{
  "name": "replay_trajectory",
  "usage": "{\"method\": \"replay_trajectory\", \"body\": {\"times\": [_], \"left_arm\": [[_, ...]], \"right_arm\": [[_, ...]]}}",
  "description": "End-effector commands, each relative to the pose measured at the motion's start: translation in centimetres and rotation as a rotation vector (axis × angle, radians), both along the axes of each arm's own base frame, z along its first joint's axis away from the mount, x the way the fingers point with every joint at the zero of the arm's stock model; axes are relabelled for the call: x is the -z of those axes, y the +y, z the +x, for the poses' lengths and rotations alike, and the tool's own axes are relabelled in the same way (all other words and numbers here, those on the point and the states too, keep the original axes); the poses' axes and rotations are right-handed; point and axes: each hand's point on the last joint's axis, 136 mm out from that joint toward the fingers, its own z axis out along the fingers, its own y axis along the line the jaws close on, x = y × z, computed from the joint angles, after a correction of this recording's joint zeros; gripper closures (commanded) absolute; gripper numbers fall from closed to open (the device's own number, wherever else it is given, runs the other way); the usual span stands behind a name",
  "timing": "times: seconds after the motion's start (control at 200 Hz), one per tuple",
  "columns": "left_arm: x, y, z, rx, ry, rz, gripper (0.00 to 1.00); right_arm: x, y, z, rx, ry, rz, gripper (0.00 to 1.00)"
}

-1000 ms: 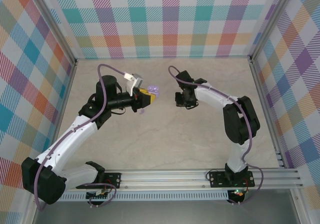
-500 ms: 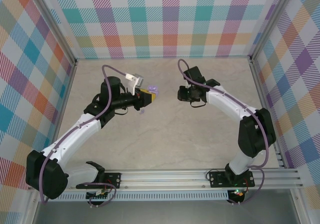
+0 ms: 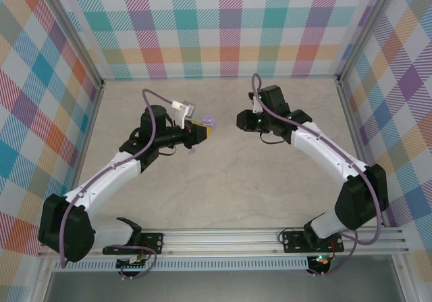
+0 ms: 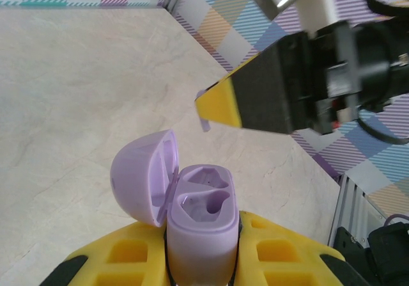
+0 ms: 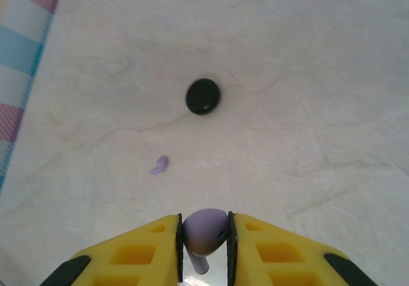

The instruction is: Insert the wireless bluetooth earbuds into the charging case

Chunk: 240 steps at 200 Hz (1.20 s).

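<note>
Bud brought to case
Right gripper (image 3: 241,121), clamped on lilac bud (image 5: 204,230), swung nearer the open case (image 4: 201,215) pinched in left gripper (image 3: 202,132); insertion likely next.

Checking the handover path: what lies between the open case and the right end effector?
Just bare table in the top view; case and right end effector stand apart.

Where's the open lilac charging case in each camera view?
Top external: lilac charging case at the left tool's tip, just left of centre.
Left wrist: bottom centre, lid open, clamped between yellow fingers.
Shared landmark: the right tool facing it, yellow fingertip above the case.
</note>
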Motion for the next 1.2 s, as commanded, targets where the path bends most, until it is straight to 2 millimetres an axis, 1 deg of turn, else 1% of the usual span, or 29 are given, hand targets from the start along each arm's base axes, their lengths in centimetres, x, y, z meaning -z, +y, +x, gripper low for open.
{"method": "replay_trajectory", "body": {"times": [0.0,0.185,0.335,0.445,0.615,0.825,1.02,1.195], "left_arm": [[-0.9,-0.2,0.4,0.016,-0.036,-0.053,0.89],[-1.5,-0.5,0.3,0.034,-0.067,-0.088,0.89],[-3.0,-1.0,-0.1,0.071,-0.124,-0.128,0.89],[-4.4,-1.2,-0.4,0.086,-0.186,-0.172,0.89],[-6.1,-1.5,-0.9,0.095,-0.268,-0.212,0.89],[-7.5,-2.4,-1.9,0.129,-0.321,-0.241,0.89],[-8.9,-3.6,-3.0,0.188,-0.390,-0.230,0.89],[-10.1,-4.0,-3.2,0.202,-0.440,-0.200,0.90]], "right_arm": [[-3.8,1.2,-0.7,-0.080,-0.104,0.104,0.75],[-8.2,1.7,-2.0,-0.134,-0.203,0.198,0.74],[-11.4,2.3,-3.5,-0.189,-0.278,0.272,0.73],[-13.3,2.8,-4.5,-0.230,-0.332,0.303,0.73],[-15.5,3.5,-5.9,-0.278,-0.409,0.340,0.73],[-17.2,4.6,-6.8,-0.311,-0.469,0.365,0.73],[-17.7,5.2,-7.1,-0.309,-0.504,0.351,0.73],[-18.0,5.3,-7.1,-0.291,-0.533,0.320,0.74]]}}
